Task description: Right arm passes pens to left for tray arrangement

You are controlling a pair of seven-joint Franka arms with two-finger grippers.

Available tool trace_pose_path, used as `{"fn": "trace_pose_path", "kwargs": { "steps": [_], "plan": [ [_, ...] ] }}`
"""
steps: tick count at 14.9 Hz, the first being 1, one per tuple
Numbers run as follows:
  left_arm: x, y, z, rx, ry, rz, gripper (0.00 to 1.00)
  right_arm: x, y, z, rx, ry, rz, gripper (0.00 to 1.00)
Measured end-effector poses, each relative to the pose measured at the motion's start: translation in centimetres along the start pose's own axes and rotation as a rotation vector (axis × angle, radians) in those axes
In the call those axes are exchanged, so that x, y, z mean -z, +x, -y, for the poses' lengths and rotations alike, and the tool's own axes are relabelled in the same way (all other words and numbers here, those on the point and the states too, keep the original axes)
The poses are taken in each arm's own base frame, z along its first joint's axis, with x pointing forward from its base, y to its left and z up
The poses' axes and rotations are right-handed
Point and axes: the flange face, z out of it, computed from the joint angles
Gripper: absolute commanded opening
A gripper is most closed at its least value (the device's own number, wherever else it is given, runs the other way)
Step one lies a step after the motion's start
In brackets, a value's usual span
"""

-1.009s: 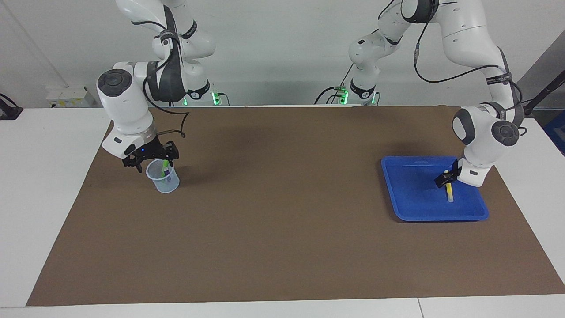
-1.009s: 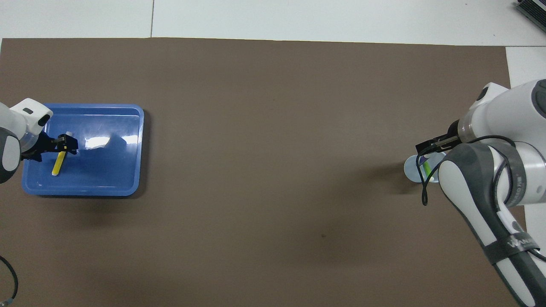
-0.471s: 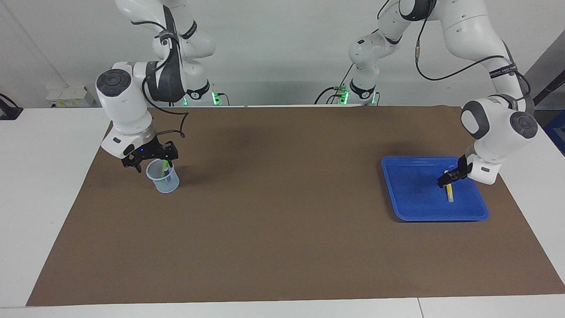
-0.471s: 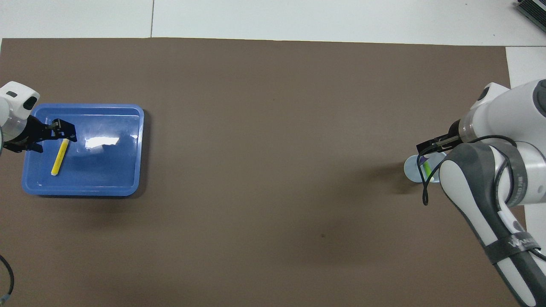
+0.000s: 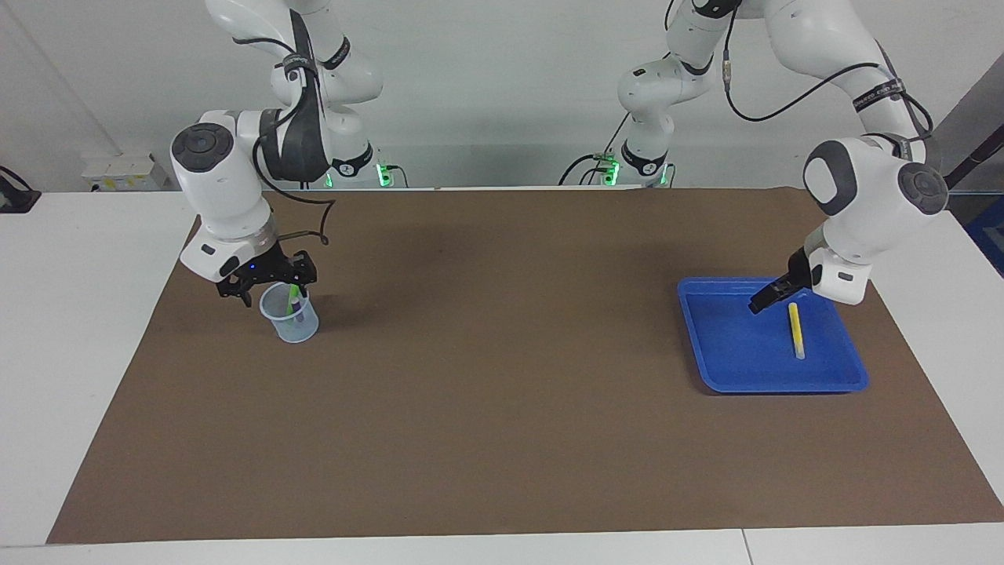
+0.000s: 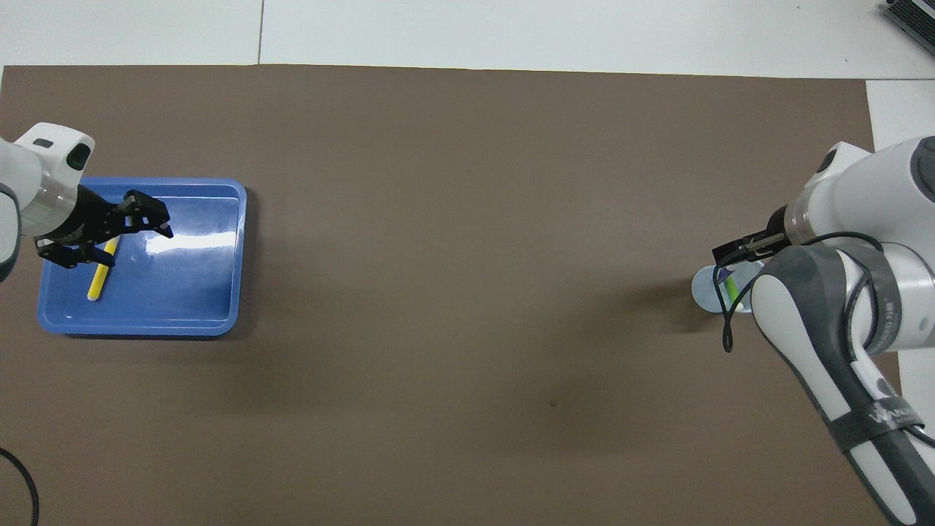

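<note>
Left gripper (image 5: 762, 303) has lifted off the yellow pen (image 5: 795, 329), open and empty, leaving it in the tray (image 5: 729, 369); right gripper (image 5: 267, 284) open over the cup (image 5: 290, 318), next pen not grabbed yet.

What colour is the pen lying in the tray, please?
Yellow pen; clearest in the facing view.

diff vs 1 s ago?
The left gripper has lifted off the yellow pen and drawn back upward, now open over the blue tray. The pen lies released in the tray where it was. Unchanged: the right gripper hangs open at the cup, with the green pen standing inside.
</note>
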Motion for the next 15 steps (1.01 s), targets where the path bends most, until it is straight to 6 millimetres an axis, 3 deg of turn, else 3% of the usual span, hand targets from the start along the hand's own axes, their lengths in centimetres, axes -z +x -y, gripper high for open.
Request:
{"fn": "trace_pose_path", "kwargs": {
  "steps": [5, 11, 15],
  "plan": [
    [3.9, -6.4, -8.7, 0.176, -0.036, 0.021, 1.00, -1.0, -0.2, 0.4, 0.007, 0.002, 0.003, 0.99],
    [8.4, -11.6, -15.2, 0.423, -0.160, 0.090, 1.00, -3.0, -0.6, 1.1, -0.010, 0.004, 0.002, 0.95],
    [12.6, -18.5, -19.3, 0.554, -0.217, 0.094, 1.00, -3.8, -0.7, 1.5, -0.014, 0.003, -0.009, 0.87]
  ]
}}
